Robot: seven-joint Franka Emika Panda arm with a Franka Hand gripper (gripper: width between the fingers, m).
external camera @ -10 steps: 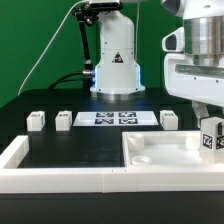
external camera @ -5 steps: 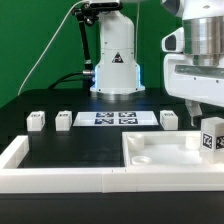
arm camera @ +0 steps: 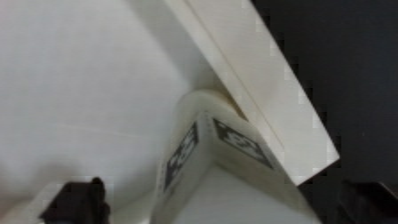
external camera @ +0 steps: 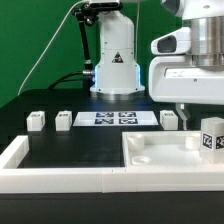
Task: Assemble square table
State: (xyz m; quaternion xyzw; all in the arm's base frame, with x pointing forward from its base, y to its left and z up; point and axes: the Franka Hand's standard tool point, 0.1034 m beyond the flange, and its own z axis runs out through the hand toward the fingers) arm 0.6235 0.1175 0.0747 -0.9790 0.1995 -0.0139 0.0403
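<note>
Claw (external camera: 190, 107) hangs over the top's front corner on the exterior view's right, jaws spread, an upright leg between them, not yet gripped. Both fingers are plain in the wrist view, one at the bottom left, the other at the bottom right.

Top (external camera: 160, 160): lies flat on the worktop (external camera: 70, 145), hollow side up, at the exterior view's right, near the front. One leg (external camera: 212, 137) stands upright inside it, tucked into the corner by the rim (arm camera: 267, 90). It seems to touch the rim, but that's not certain. Claw's open fingers straddle this leg's upper end, apart from it.

Three spare legs (external camera: 65, 119) stand in a row further back, flanking the marker board (external camera: 115, 118).

Handling, as judged: moulded plastic, so light, stiff and smooth, and likely slippery under the pads. Leg is small. Best taken squarely across two opposite flat faces, about mid-height, so it can't twist or pop out. Rim close by leaves little room for a finger on that side, so come in from the open side. Top is too wide to span. Pinch the rim wall if it must shift, and expect it to slide on the worktop when pushed.
</note>
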